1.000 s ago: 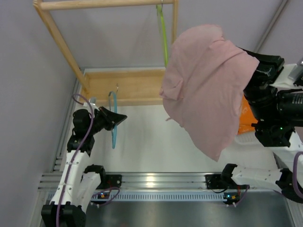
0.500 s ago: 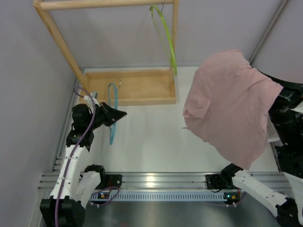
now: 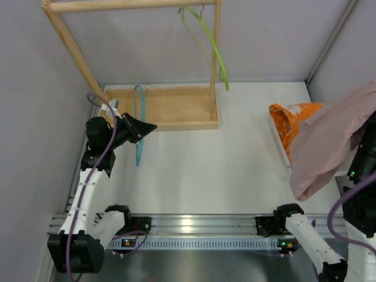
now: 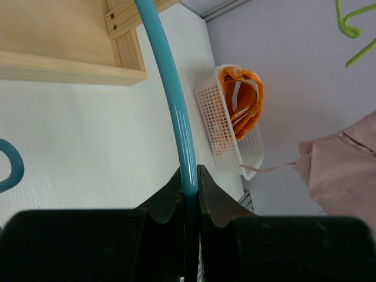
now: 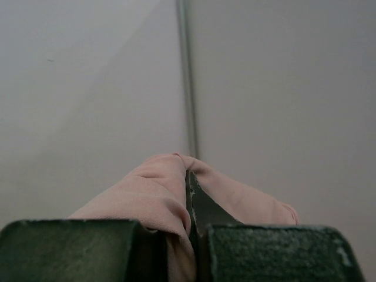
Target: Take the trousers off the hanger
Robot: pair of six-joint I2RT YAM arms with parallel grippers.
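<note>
Wall point(image 5: 88, 88); trousers point(image 5: 141, 194) in right end effector point(image 5: 192, 202)

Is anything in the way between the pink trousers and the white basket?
Nothing visible. The pink trousers hang from the shut right gripper close beside the white basket, which holds the orange trousers.

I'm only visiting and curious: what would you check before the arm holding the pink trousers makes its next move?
1. The pink trousers are free of the green hanger: ok, it hangs bare.
2. The right gripper is shut on the pink trousers: ok.
3. The pink trousers are above the basket: cannot tell; the top view shows overlap, not height.
4. The orange trousers lie in the basket: ok.
5. The left gripper is shut on the teal hanger: ok.
</note>
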